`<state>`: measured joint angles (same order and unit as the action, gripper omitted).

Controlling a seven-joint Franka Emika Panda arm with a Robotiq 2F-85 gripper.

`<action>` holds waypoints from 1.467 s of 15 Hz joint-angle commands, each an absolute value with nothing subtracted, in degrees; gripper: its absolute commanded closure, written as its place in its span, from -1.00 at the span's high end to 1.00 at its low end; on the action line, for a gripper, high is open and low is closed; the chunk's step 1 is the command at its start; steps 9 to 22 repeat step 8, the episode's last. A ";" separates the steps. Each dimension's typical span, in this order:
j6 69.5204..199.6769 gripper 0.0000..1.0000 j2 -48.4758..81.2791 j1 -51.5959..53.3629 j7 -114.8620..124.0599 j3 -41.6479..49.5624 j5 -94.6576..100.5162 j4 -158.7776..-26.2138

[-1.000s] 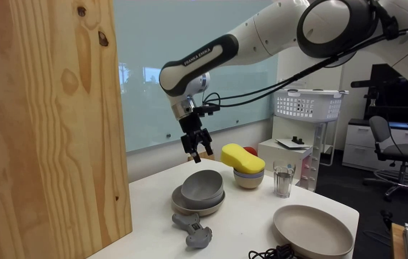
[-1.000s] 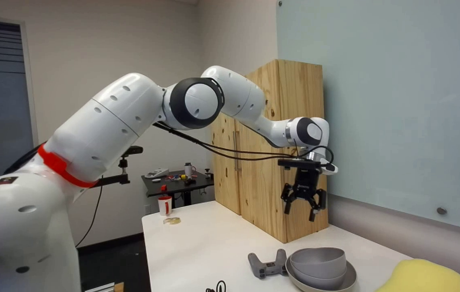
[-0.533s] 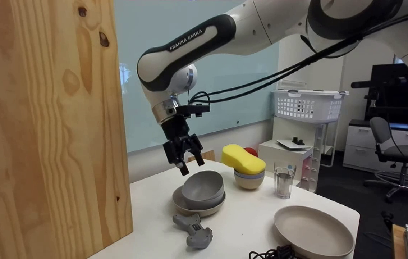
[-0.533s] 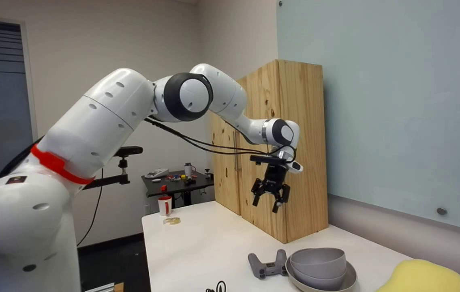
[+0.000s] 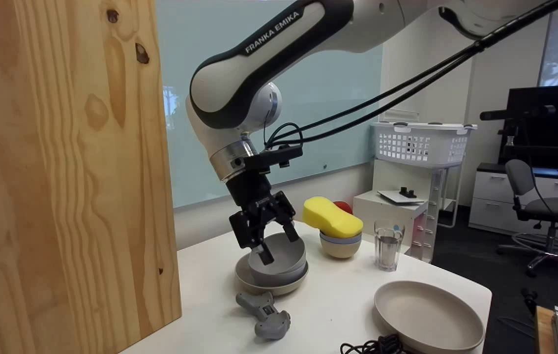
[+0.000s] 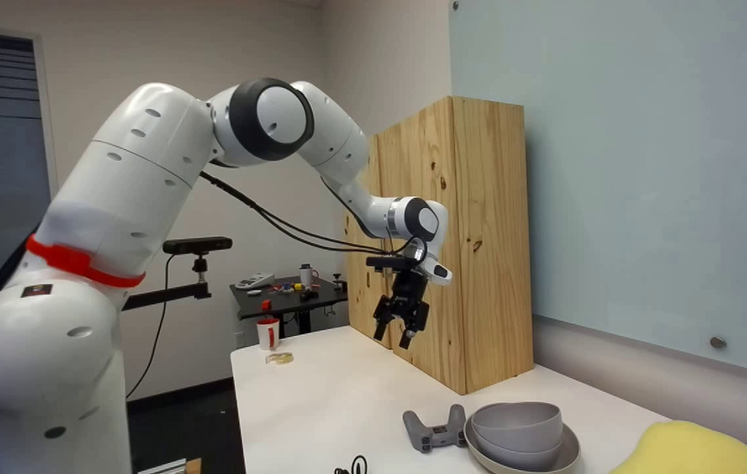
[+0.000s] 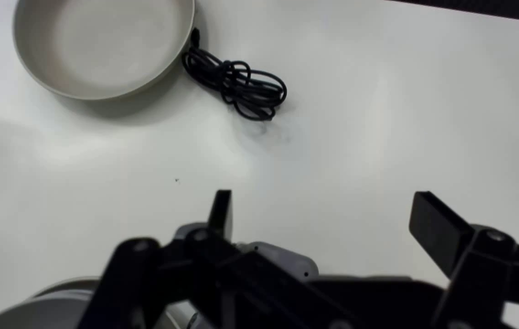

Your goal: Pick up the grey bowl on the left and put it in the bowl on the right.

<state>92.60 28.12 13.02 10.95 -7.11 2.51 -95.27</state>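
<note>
The grey bowl (image 5: 287, 258) sits tilted in a second grey bowl, and both stand in a shallow beige dish (image 5: 245, 281). The stack also shows in an exterior view (image 6: 518, 424), and partly at the bottom left of the wrist view (image 7: 35, 315). The wide beige bowl (image 5: 428, 314) stands apart near the table's corner, and at the top left of the wrist view (image 7: 113, 45). My gripper (image 5: 281, 248) is open and empty. It overlaps the grey bowl in that view, but an exterior view shows the gripper (image 6: 392, 337) above the table, beside and apart from the stack.
A grey game controller (image 5: 265, 314) lies beside the stack. A yellow sponge (image 5: 332, 217) rests on small bowls (image 5: 340, 246) near a glass (image 5: 388, 248). A black cable bundle (image 7: 238, 82) lies against the wide beige bowl. A wooden cabinet (image 6: 459, 250) stands behind the gripper.
My gripper has moved away from the wall side and the bowl stack, leftward in an exterior view and at the same height. It stays open. The bowls and other objects have not moved.
</note>
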 commanded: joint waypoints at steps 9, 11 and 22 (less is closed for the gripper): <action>99.38 1.00 17.97 13.91 13.83 -8.82 -0.47 -116.69; 99.38 1.00 17.97 13.91 13.83 -8.82 -0.47 -116.69; 99.38 1.00 17.97 13.91 13.83 -8.82 -0.47 -116.69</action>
